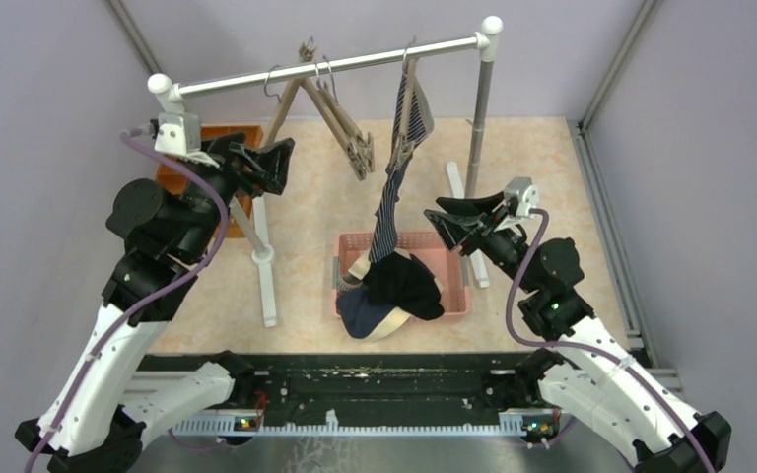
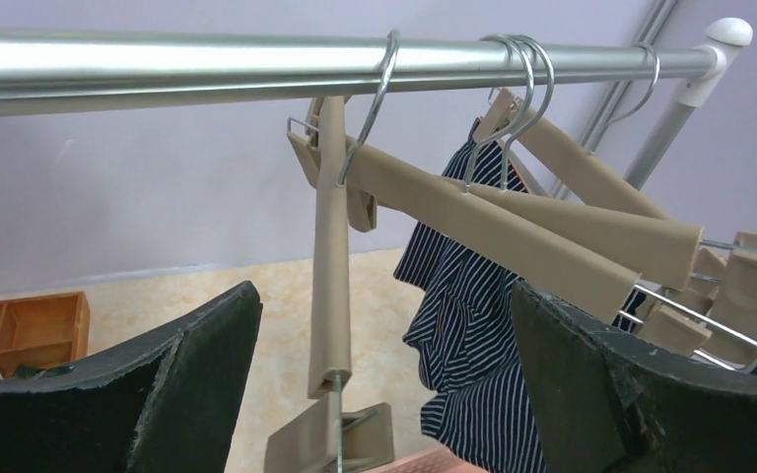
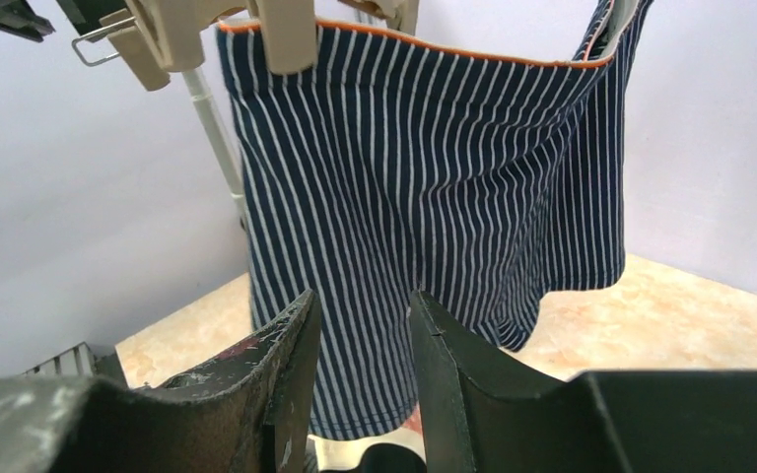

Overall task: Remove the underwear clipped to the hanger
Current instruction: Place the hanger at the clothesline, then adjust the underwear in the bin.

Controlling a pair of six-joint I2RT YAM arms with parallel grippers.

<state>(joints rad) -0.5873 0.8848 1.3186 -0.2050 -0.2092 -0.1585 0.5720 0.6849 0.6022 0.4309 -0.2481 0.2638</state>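
One pair of underwear, navy with white stripes, hangs clipped to its hanger at upper centre of the overhead view. Its long axis runs straight down, and the hem reaches the pink basket. The right gripper sits just to its right, jaws narrowly parted around nothing, with the cloth straight ahead; this looks like the nearer arm. The left gripper gapes wide and empty at upper left, past the empty hangers. The rail post crowds the right side.
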